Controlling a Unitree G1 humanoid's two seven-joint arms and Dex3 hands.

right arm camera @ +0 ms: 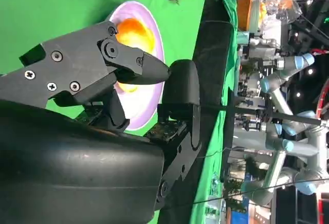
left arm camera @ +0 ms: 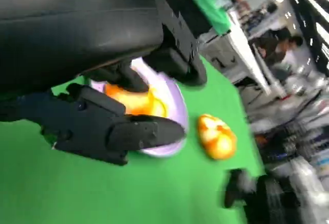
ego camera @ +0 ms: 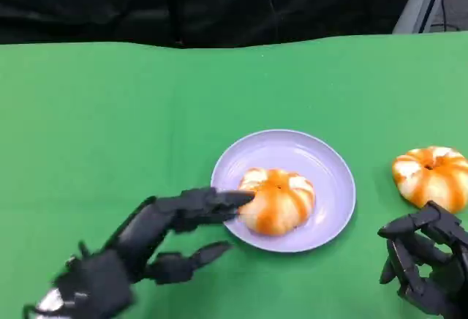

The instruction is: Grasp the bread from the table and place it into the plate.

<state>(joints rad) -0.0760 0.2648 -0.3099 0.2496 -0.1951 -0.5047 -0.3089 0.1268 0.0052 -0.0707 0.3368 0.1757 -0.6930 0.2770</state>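
A round orange-and-white bread [ego camera: 277, 200] lies in the lilac plate [ego camera: 333, 162] at the table's middle. My left hand [ego camera: 142, 246] reaches in from the lower left; its upper fingertips [ego camera: 238, 199] hover above the bread's near-left side, while the thumb hangs apart outside the plate rim. The left wrist view shows this bread [left arm camera: 134, 100] in the plate [left arm camera: 177, 108] beyond my spread left fingers [left arm camera: 139, 131]. A second bread [ego camera: 432, 176] sits on the cloth at the right. My right hand [ego camera: 424, 264] hovers just in front of it, fingers bent and apart, holding nothing.
The green cloth [ego camera: 110, 129] covers the whole table, ending at a dark back edge. In the right wrist view the plate [right arm camera: 155, 44] with its bread [right arm camera: 134, 33] lies beyond my right fingers [right arm camera: 103, 59]. Lab equipment and people stand past the table's side.
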